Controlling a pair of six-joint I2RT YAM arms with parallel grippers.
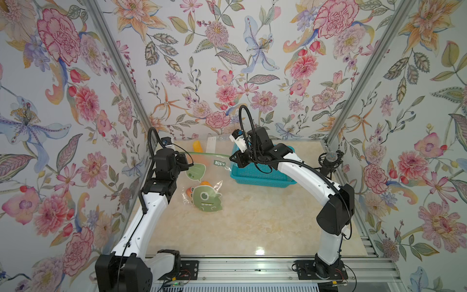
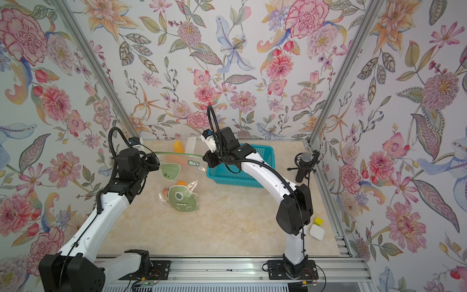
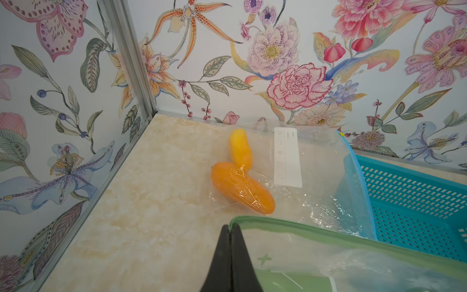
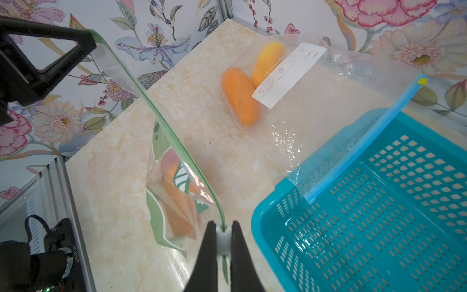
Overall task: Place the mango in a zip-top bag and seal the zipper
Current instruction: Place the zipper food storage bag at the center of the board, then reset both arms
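Mango is hanging in the bottom of the zip-top bag. Left end effector is pinching one zipper corner, right end effector is clamping the slider, and the zipper is stretching straight between them, so I'm guessing any slide goes leftward.

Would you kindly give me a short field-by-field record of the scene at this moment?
left gripper: shut on one end of the green zipper
right gripper: shut on the white slider at the other end
green-zip bag: stretched between both grippers, body hanging below
mango: inside that bag
seal: looks like one closed line, cannot confirm
second bag: at the back, two mangoes inside, blue edge draped over the blue basket
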